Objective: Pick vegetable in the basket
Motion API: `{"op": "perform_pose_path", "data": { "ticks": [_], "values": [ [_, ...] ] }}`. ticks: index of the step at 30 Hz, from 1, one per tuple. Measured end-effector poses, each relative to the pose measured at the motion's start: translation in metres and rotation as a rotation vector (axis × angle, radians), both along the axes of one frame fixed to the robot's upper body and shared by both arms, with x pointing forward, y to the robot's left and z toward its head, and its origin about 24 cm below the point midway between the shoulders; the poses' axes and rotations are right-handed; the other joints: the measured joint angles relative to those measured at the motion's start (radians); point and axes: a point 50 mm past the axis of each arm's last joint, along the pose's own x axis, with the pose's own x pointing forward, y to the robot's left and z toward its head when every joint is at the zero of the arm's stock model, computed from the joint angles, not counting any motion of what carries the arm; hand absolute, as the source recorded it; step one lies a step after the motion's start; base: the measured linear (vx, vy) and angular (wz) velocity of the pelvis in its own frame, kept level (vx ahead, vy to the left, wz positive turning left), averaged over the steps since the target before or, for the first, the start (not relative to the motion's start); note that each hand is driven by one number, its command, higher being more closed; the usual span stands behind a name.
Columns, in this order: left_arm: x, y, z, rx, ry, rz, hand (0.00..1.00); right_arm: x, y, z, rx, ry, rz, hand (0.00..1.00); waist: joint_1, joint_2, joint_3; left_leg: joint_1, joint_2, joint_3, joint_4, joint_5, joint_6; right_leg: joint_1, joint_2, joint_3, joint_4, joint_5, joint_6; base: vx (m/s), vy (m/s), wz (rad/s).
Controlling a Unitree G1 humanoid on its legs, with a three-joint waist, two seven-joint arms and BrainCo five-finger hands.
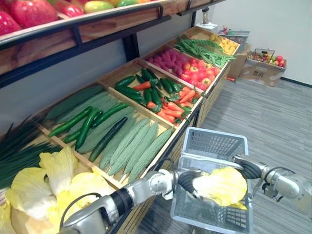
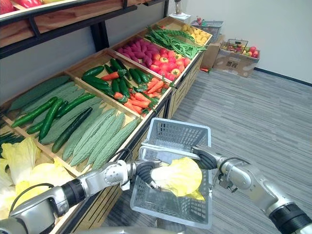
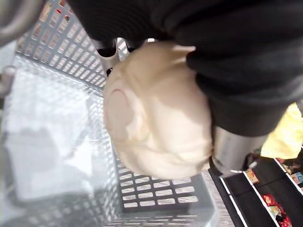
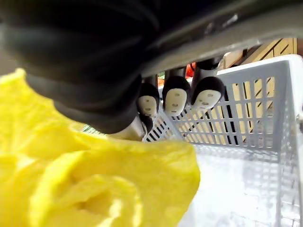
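Observation:
My left hand (image 1: 186, 179) reaches out from the shelf's front edge and is shut on a yellow leafy cabbage (image 1: 222, 185), holding it just above the inside of the grey plastic basket (image 1: 214, 134). The left wrist view shows the cabbage's pale base (image 3: 156, 118) against my palm, with the basket's mesh floor (image 3: 156, 196) below it. My right hand (image 2: 208, 157) is shut on the basket's handle (image 2: 168, 148) and holds the basket up beside the shelf. Its fingertips (image 4: 176, 98) curl under the handle bar, with the yellow leaves (image 4: 94, 184) close beneath.
A sloped wooden shelf (image 1: 187, 129) on the left holds bins of cabbages (image 1: 53, 185), cucumbers (image 1: 83, 124), bitter gourds (image 1: 134, 146), carrots and green peppers (image 1: 163, 95), and green beans (image 1: 202, 48). An upper shelf (image 1: 97, 24) overhangs them. Grey floor (image 1: 263, 112) lies to the right, with a box (image 1: 263, 68) at the back.

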Motion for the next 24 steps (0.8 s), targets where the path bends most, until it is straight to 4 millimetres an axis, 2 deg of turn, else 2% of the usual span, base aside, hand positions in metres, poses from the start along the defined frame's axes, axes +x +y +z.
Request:
{"op": "perform_pose_path", "data": {
  "ticks": [2, 3, 12, 19, 21, 24],
  "values": [
    [0.002, -0.001, -0.005, 0.017, -0.002, 0.014, 1.00, -0.001, 0.000, -0.001, 0.010, 0.022, -0.002, 1.00, -0.001, -0.007, 0.006, 0.000, -0.003, 0.003, -0.001, 0.000, 0.000, -0.002, 0.000, 0.004, -0.002, 0.000, 0.000, -0.01, -0.008, -0.05],
    [0.003, -0.003, -0.007, 0.025, -0.004, 0.022, 0.00, -0.002, 0.001, -0.002, 0.010, 0.028, 0.002, 1.00, -0.001, -0.007, 0.006, 0.000, -0.005, 0.007, -0.002, 0.000, 0.000, -0.004, 0.000, 0.007, -0.002, 0.000, 0.000, -0.01, -0.007, -0.06],
    [0.019, 0.002, -0.022, 0.099, -0.008, 0.126, 0.00, -0.006, 0.005, -0.005, 0.085, 0.093, 0.002, 1.00, -0.012, -0.006, 0.020, -0.008, -0.026, 0.014, -0.019, 0.001, 0.004, -0.013, -0.014, 0.019, -0.012, 0.006, 0.009, -0.01, -0.008, -0.02],
    [0.021, 0.004, -0.024, 0.117, -0.013, 0.140, 0.00, -0.011, 0.000, -0.013, 0.087, 0.128, -0.024, 1.00, -0.019, -0.005, 0.023, -0.022, -0.036, -0.011, -0.021, -0.001, 0.009, -0.009, -0.039, 0.007, -0.026, 0.010, 0.015, -0.02, -0.013, 0.09],
    [0.021, 0.002, -0.021, 0.105, -0.023, 0.132, 0.00, -0.011, -0.007, -0.016, 0.088, 0.132, -0.062, 1.00, -0.018, -0.005, 0.023, -0.032, -0.036, -0.029, -0.022, -0.002, 0.010, -0.008, -0.046, -0.004, -0.028, 0.009, 0.015, -0.02, -0.016, 0.21],
    [0.018, 0.000, -0.006, 0.075, -0.081, 0.082, 0.00, -0.010, -0.025, -0.019, 0.097, 0.126, -0.167, 1.00, -0.009, -0.002, 0.027, -0.038, -0.034, -0.049, -0.026, 0.000, 0.014, 0.001, -0.058, -0.028, -0.031, 0.009, 0.014, -0.02, -0.023, 0.25]
  ]
}}
